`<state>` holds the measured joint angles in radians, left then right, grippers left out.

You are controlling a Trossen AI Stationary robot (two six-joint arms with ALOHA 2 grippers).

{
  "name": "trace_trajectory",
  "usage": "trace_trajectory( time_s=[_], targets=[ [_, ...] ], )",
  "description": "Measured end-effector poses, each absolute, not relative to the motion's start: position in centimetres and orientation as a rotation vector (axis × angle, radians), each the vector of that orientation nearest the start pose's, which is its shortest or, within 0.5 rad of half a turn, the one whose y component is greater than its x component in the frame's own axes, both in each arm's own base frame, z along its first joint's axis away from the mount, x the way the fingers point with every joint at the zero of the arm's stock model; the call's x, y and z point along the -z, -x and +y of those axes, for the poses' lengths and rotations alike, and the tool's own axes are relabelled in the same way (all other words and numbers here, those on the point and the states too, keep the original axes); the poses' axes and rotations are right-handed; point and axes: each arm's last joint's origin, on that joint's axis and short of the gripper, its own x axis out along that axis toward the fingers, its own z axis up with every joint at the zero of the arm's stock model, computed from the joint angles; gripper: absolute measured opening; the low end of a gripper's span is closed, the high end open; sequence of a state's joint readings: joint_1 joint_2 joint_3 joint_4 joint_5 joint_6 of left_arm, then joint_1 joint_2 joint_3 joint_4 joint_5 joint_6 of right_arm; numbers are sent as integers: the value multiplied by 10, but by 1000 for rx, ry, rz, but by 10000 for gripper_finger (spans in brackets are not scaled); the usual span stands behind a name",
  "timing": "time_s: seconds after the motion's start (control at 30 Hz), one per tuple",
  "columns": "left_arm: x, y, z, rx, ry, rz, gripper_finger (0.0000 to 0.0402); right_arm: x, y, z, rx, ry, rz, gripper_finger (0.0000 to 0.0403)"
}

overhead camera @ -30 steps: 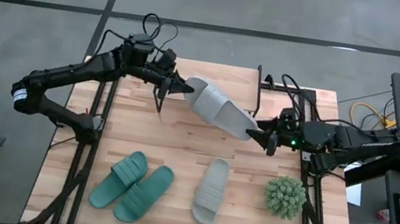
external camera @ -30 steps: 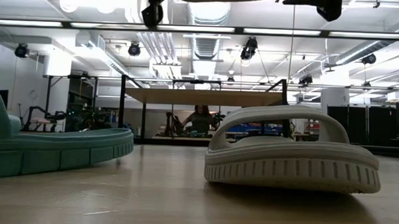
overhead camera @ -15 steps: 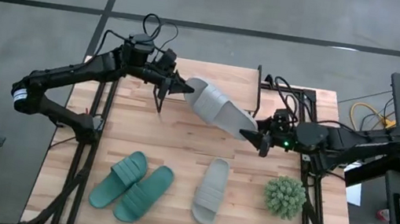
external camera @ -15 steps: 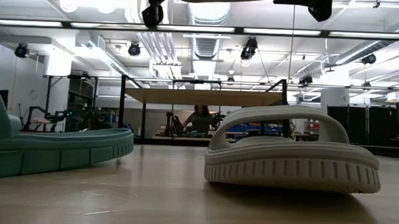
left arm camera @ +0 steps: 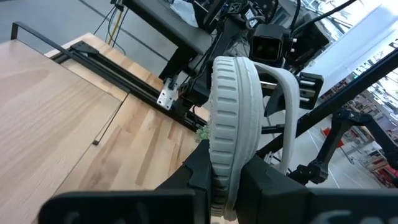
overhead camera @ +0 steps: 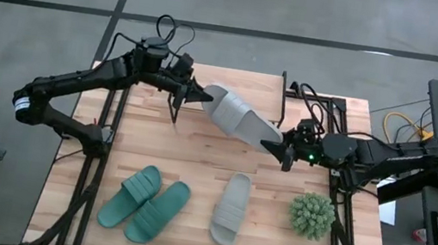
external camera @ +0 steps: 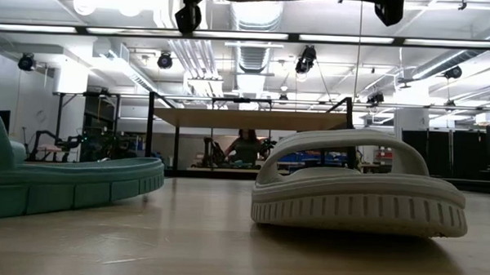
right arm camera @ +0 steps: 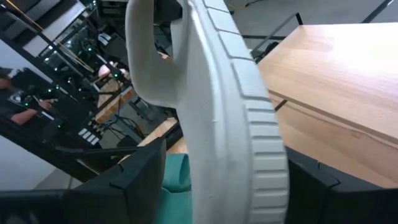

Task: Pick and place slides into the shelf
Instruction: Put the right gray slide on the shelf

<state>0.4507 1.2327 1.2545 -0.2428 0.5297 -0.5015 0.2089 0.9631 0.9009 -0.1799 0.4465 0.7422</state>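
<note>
The slides nearest the front edge of the table (overhead camera: 196, 158) are three. The teal pair (overhead camera: 158, 212) lies side by side at the front left, angled alike. A single pale grey slide (overhead camera: 230, 208) lies strap-up at the front centre, just right of them and apart from them. To its right, near the front right corner, sits a spiky green plant ball (overhead camera: 311, 215), touching nothing.

Farther in, over the middle of the table, the second pale grey slide (overhead camera: 241, 119) hangs in the air between my two arms, roughly flat with the strap up. My left gripper (overhead camera: 201, 96) comes in from the left and is clamped tight on the end nearest it, fingers pinching the sole's rim. My right gripper (overhead camera: 285, 147) reaches in from the right to the opposite end. Its fingers stand wide on either side of the ribbed sole edge, with a gap showing beside one of them, so they straddle the slide without pinching it.

Beyond that, at the back of the table, stands the shelf (external camera: 246, 119), its light wooden top on thin black legs. I see nothing on top of it.
</note>
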Motion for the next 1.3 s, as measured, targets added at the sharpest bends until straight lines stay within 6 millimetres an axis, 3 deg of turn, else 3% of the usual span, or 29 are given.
trace_trajectory(
  time_s=[0.4, 0.77, 1.1, 1.3],
  targets=[
    [-396, -247, 103, 26, 606, 215, 15, -342, -207, 30, 332, -604, 131, 182],
    [-396, -248, 104, 27, 605, 217, 17, -342, -207, 30, 337, -608, 130, 52],
    [-396, -248, 104, 27, 599, 217, 20, -342, -207, 30, 335, -607, 131, 51],
    [-396, -248, 105, -3, 592, 205, 51, -342, -207, 30, 339, -608, 127, 51]
  ],
)
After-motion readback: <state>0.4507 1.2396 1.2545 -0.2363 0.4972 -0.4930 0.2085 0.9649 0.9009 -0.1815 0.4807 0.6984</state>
